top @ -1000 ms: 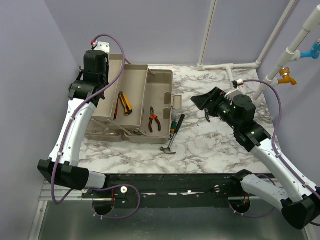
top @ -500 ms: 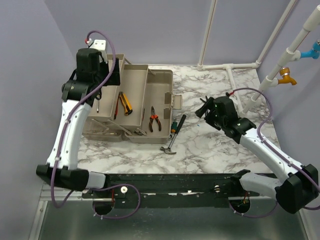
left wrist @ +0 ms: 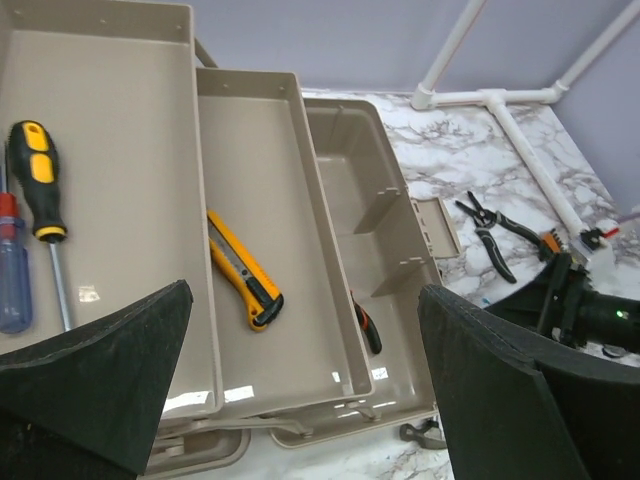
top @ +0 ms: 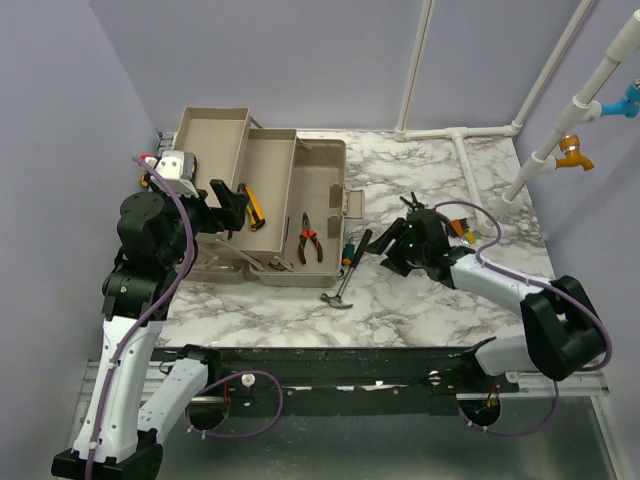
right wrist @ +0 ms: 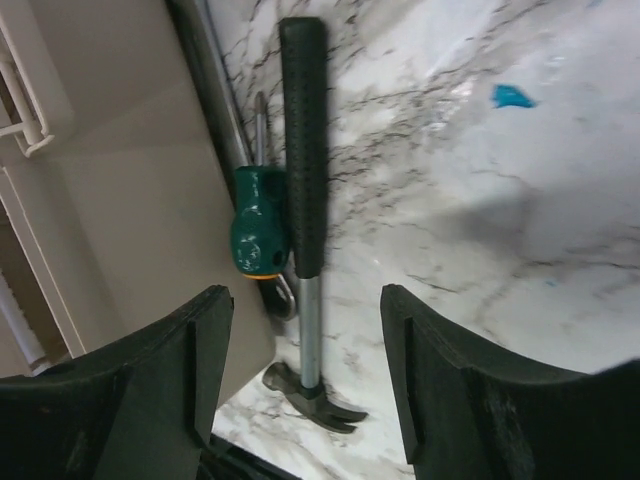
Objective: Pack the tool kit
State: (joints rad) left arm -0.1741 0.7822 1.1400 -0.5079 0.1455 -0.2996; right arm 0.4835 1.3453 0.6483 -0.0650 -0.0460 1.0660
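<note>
Just beneath the right gripper [right wrist: 305,300], jaws apart, lies the hammer [right wrist: 303,150] near the toolbox [right wrist: 120,200].

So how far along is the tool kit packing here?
Packed: yellow screwdriver, blue-handled screwdriver and utility knife in the trays, orange pliers in the toolbox base. In hand: nothing; left gripper and right gripper are open, the right over the hammer. Left: hammer, green screwdriver and black pliers on the table, toolbox unclosed.

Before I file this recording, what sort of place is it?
Probably a staged robot test cell rather than a real workshop: a marble-patterned tabletop boxed in by plain lilac walls, a white pipe frame at the back, and an open beige toolbox laid out.
</note>
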